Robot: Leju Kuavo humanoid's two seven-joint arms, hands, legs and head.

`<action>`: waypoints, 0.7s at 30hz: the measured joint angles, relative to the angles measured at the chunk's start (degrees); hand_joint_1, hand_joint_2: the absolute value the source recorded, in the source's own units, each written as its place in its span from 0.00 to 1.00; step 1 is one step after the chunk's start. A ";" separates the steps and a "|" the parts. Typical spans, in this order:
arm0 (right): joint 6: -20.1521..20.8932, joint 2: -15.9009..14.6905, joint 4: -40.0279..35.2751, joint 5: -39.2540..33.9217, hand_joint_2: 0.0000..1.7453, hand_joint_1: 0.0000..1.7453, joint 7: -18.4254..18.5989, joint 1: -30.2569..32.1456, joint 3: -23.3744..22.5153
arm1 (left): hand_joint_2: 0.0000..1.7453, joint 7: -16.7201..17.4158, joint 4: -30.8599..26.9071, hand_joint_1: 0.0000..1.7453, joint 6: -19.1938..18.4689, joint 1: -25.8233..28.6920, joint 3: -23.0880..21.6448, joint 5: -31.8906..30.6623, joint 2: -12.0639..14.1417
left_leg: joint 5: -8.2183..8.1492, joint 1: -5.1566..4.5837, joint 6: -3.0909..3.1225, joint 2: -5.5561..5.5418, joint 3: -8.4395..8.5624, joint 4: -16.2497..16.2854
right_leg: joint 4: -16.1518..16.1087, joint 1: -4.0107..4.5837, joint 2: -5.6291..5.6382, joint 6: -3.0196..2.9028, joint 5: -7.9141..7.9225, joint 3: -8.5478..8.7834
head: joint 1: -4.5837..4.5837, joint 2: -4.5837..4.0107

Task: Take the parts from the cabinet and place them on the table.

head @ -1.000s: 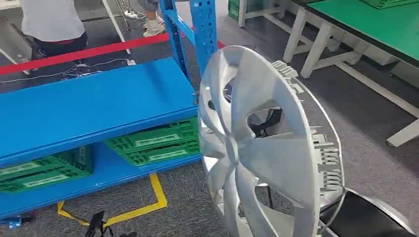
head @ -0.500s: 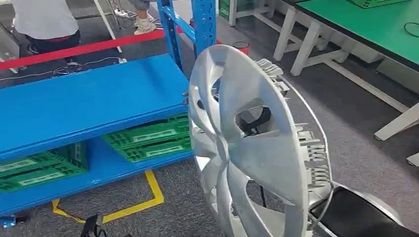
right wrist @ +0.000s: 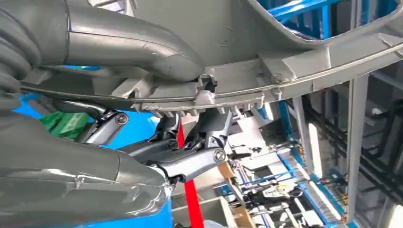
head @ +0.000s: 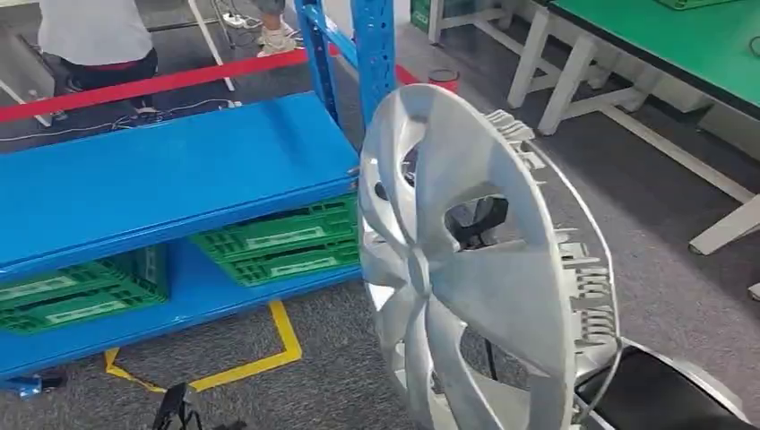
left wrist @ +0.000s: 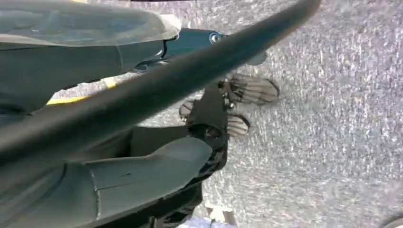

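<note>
Silver wheel cover [head: 466,269] held upright on edge in the foreground of the head view, spoked face toward the blue rack, clipped back rim and wire ring toward the green-topped counter [head: 681,45]. It is off the rack and not on the counter; it stands in the air over grey carpet [head: 663,260], between the 2.

Right hand [right wrist: 157,118]: in the right wrist view the thick grey thumb lies across the ribbed rim of the wheel cover [right wrist: 266,76], darker fingers [right wrist: 190,161] curled beneath it. The rim is clamped between them, so this hand holds the cover. Dark finger parts show through a spoke opening in the head view.

Left hand [left wrist: 157,166]: in the left wrist view, grey thumb and dark fingers over carpet, with a blurred dark bar crossing in front. Nothing plainly sits in the hand, but whether the fingers are spread or curled I cannot tell.

Blue rack [head: 170,179]: bare upper shelf, perforated upright at its right corner. Lower shelf carries 2 stacks of folded green crates [head: 278,246], 1 near the right end, 1 toward the left.

Yellow floor tape [head: 269,345] marks a corner below the rack. Red barrier strip [head: 152,85] runs behind it. A person [head: 94,40] sits past the strip, at the top left. White counter legs at the top right.
</note>
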 joint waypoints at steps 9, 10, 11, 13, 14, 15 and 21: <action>0.28 0.00 0.00 -0.44 1.00 1.00 0.42 -0.01 0.00 | 1.00 -0.11 0.00 0.00 0.68 0.03 0.00 0.02 0.09 | 0.25 0.23 -0.52 -0.04 0.07 -0.41 | 0.02 0.28 -0.06 -0.44 0.01 -0.08 | -0.55 0.00; 0.39 0.00 0.00 -0.55 1.00 1.00 0.55 0.00 -0.02 | 1.00 -0.15 0.00 0.00 0.70 0.06 0.00 0.02 0.09 | 0.25 0.24 -0.54 -0.04 0.07 -0.42 | 0.02 0.28 -0.07 -0.44 0.01 -0.08 | -0.55 0.00; 0.48 0.00 0.00 -0.65 1.00 1.00 0.66 0.01 -0.02 | 1.00 -0.15 0.02 0.00 0.70 0.07 0.00 0.02 0.07 | 0.20 0.24 -0.60 -0.04 0.06 -0.42 | 0.02 0.28 -0.07 -0.44 0.01 -0.08 | -0.55 0.00; 0.57 0.00 -0.02 -0.83 1.00 1.00 0.70 -0.03 -0.02 | 1.00 -0.17 0.00 0.00 0.68 0.07 0.00 0.00 0.24 | 0.03 -0.05 0.43 -0.07 0.16 -0.78 | -1.01 -0.15 -0.14 0.10 0.28 0.32 | -0.59 0.00; 0.61 0.00 -0.24 -0.94 1.00 1.00 0.68 0.06 -0.11 | 1.00 -0.20 0.00 0.00 0.57 0.07 0.00 -0.07 0.22 | 0.72 0.41 0.62 0.06 1.41 -2.62 | -1.46 0.26 -0.08 0.25 0.25 0.75 | -1.10 0.00; 0.63 -0.02 -0.24 -0.98 1.00 1.00 0.68 0.07 -0.20 | 1.00 -0.22 0.00 0.00 0.55 0.09 0.00 -0.07 0.17 | 1.09 0.78 0.51 0.38 2.32 -3.79 | -0.52 0.16 -0.17 0.37 -0.36 0.30 | -0.96 0.00; 0.83 -0.28 -0.22 -1.36 1.00 1.00 0.81 0.99 -0.44 | 1.00 -0.22 0.00 0.00 0.55 0.23 0.00 -0.04 0.31 | 0.35 1.50 -0.24 0.40 2.98 -3.62 | 15.48 -1.76 -0.22 2.50 -4.54 -9.13 | 0.43 0.00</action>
